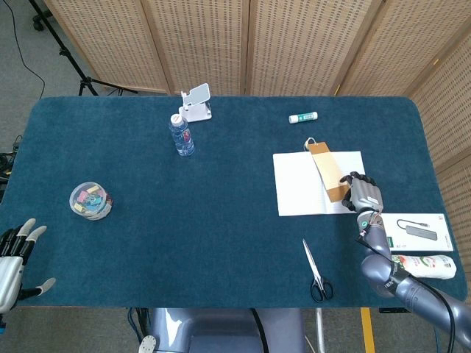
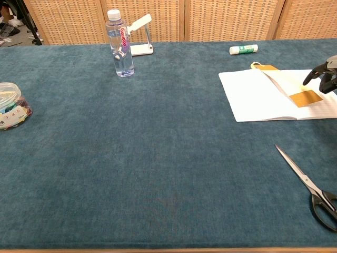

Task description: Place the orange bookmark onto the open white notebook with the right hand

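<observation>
Nearest the front table edge, we are seeing scissors (image 1: 317, 269) lying on the blue cloth, blades closed, handles toward us. At the near left corner, our left hand (image 1: 13, 259) is hovering above the table with fingers spread, holding nothing. At the near right, a white box (image 1: 416, 232) and a bottle lying on its side (image 1: 412, 266) are sitting beside our right forearm.

Further in, our right hand (image 1: 363, 195) is hovering at the near right corner of the notebook (image 1: 298, 184), fingers curled in and gripping nothing; in the chest view its fingertips are showing apart from the bookmark (image 2: 306, 97). We are noting the bookmark lying flat across the notebook's right page, its far end with a loop reaching just past the top edge.

At mid-left, a round tub of clips (image 1: 90, 201) is standing well apart. Beyond, a water bottle (image 1: 181, 135) is standing upright, with a phone stand (image 1: 196, 102) just behind it. A glue stick (image 1: 304, 117) is lying near the far edge.
</observation>
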Tool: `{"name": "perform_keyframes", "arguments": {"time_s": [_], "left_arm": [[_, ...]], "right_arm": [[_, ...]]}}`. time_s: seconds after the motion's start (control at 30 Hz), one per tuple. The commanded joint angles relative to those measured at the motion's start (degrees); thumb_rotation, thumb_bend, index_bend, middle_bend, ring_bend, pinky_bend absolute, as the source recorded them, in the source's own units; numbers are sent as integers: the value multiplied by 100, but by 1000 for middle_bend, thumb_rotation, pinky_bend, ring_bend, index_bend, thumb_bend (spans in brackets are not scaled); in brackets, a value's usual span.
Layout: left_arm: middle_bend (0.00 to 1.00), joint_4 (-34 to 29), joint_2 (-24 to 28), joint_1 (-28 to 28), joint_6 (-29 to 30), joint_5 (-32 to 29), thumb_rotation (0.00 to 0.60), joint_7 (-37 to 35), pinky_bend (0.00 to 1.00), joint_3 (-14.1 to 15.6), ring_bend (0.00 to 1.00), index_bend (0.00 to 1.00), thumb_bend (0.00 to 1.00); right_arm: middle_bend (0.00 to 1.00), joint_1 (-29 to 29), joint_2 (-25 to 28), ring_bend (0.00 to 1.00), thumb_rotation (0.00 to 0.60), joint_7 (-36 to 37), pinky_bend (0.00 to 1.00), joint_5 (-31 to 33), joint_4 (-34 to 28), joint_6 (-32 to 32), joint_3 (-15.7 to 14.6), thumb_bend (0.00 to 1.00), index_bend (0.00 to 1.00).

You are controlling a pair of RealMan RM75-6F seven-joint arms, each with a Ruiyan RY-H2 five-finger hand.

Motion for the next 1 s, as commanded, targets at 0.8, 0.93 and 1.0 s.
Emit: {"name": "perform_keyframes", "arguments": {"time_s": [0.8,0.93,1.0], "left_arm": [[0,-10,36,2,16,76,600,-96,0,42,0,0,0],[0,1,62,12,41,110,600,-170,0,54,0,0,0],[0,4,70,14,46,121,600,-194,0,58,0,0,0]], "right_arm": [[114,131,-195,0,600,384,28,-125,-2,404,-826,1000,245],[113,130,-244,0,600,290,28,0,-198,703,-889,1000,245],[113,136,-270,0,600,259,28,42,-244,811,-893,1000,245]]}}
